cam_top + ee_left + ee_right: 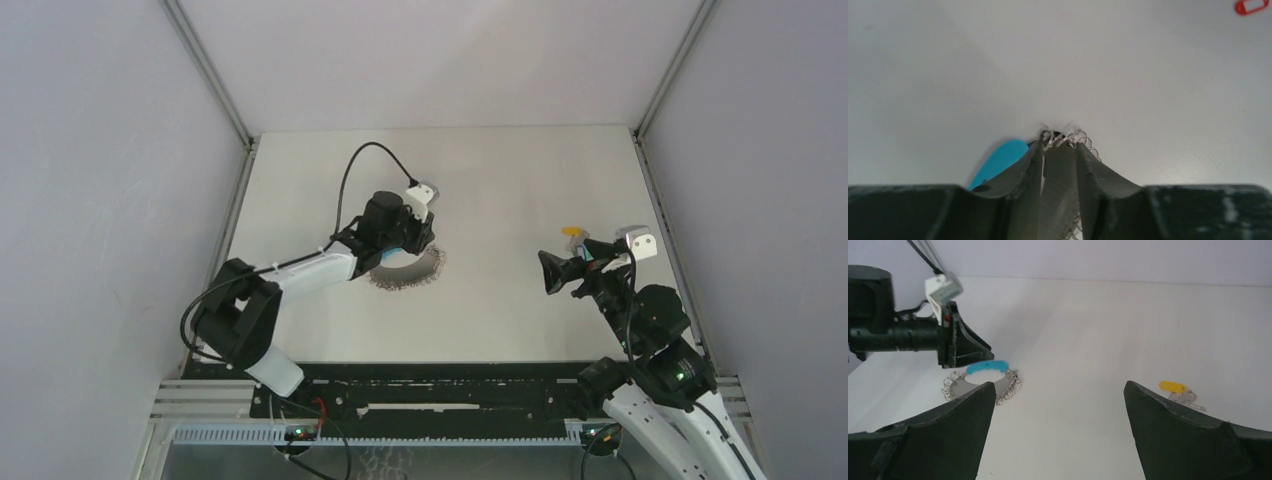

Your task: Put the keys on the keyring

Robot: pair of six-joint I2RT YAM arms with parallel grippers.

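- Top view: the floppy silvery chain keyring [412,278] lies on the white tabletop [500,180], left of centre. The left gripper [408,250] is above its far edge. Over on the right, the right gripper [568,262] hovers with its jaws spread wide and nothing in them. A small yellow plastic key [572,231] sits just beyond it.
- Left wrist view: the left gripper [1060,145] has its fingers [1030,165] close together, with coils of the chain bunched at the tips and more chain showing between them lower down. Honestly I can't tell if it's actually pinching the chain or just sitting loosely around it. The keyring's light blue curved band [998,162] pokes out on the left. A little red loop key [1251,6] lies well apart, at the far right corner of this view.
- Right wrist view: the right gripper [1059,386] is wide open and empty. The keyring [1008,385] is flat on the tabletop under the left arm, and the yellow key [1172,386] is well off to the right with some silvery bits beside it.
- Progress, as I read it: no key looks threaded onto the ring, so pretty much the whole job is left. I can't spot any other keys here.
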